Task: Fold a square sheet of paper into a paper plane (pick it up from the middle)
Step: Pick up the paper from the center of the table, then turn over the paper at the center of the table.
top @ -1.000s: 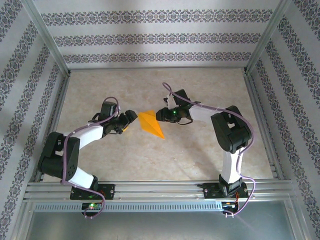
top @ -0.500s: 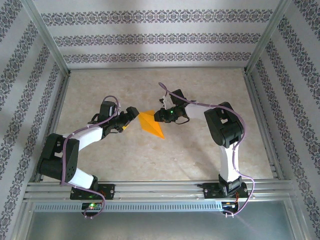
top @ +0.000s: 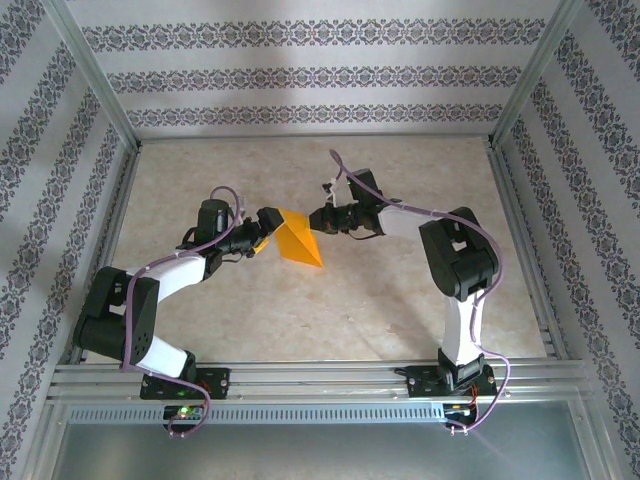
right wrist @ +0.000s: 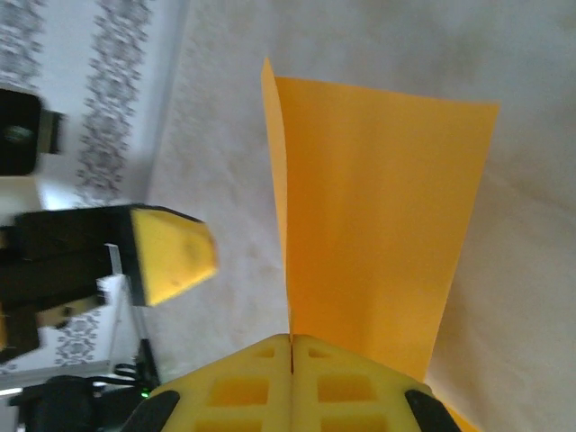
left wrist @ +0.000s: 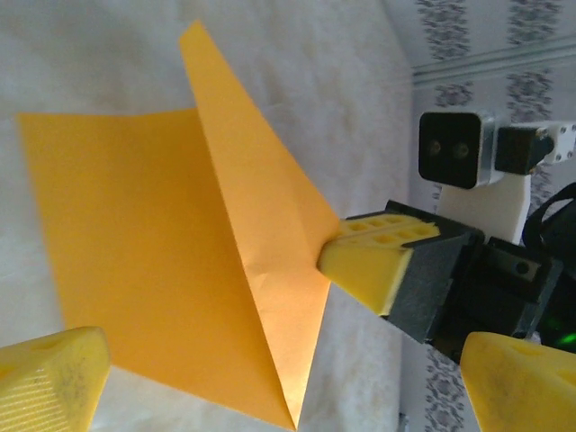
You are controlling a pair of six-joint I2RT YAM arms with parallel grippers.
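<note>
Just one orange sheet (top: 298, 240) — right pincer (right wrist: 291, 346) clamping it, left pincer (top: 266, 224) wide

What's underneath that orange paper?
Pale tabletop shows around the orange paper, which the right gripper pinches by one edge. Whatever lies directly beneath the sheet is covered.

Left claw (top: 267, 223) agape, right claw (right wrist: 291, 353) pinched.

Paper (top: 297, 240): blank, nothing to read.
Walls (top: 300, 75): ornament bands, no letters.
Left arm (top: 180, 268): no legible label.
Right arm (top: 455, 257): no legible label.
</note>
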